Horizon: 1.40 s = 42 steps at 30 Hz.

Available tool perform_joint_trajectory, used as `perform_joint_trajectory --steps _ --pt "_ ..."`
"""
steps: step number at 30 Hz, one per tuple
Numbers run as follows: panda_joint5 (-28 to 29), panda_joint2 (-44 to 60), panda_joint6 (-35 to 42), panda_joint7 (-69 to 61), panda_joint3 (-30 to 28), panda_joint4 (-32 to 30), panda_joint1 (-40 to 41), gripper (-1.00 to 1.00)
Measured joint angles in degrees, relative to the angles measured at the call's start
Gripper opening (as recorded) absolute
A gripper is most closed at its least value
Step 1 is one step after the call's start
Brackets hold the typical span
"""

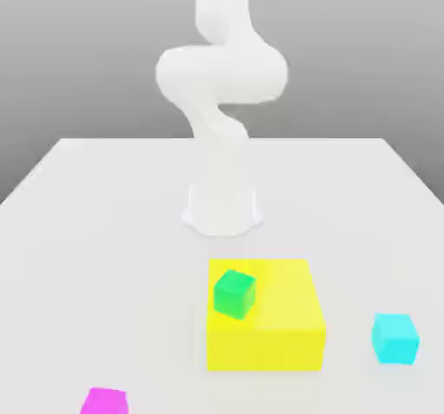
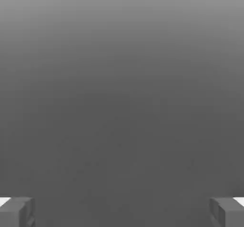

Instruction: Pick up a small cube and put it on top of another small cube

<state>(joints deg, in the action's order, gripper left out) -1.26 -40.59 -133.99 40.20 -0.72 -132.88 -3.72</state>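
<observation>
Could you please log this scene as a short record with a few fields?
surface: white table
arm: white arm, base at the table's middle
tool: tool, fingers wide apart, nothing between them
green cube: green cube on the yellow block
cyan cube: cyan cube on the table, toward the exterior view's right
magenta cube: magenta cube near the front edge
</observation>
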Motion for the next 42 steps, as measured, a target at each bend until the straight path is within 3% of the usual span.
perform_joint_trajectory --steps 9,16,21,25,30,31,37,42 --pt "-4.2 19.1 -7.9 -20.3 -1.3 -3.9 -12.8 0.0" --pt "-5.8 33.7 -14.0 -34.7 1.2 -6.9 -19.3 0.0" --pt "-3.3 43.9 -18.5 -42.3 3.2 -9.2 -24.5 0.0" --pt "1.7 51.9 -22.3 -45.9 3.8 -10.8 -26.8 0.0" --pt "4.0 62.3 -30.0 -45.7 2.7 -9.5 -28.2 0.0" --pt "4.1 63.6 -31.1 -45.6 2.6 -9.2 -28.3 -1.0" --pt "4.3 64.3 -31.6 -45.5 2.5 -9.1 -28.4 -1.0" --pt "3.5 56.5 -25.3 -46.1 3.3 -10.6 -27.8 -1.0"
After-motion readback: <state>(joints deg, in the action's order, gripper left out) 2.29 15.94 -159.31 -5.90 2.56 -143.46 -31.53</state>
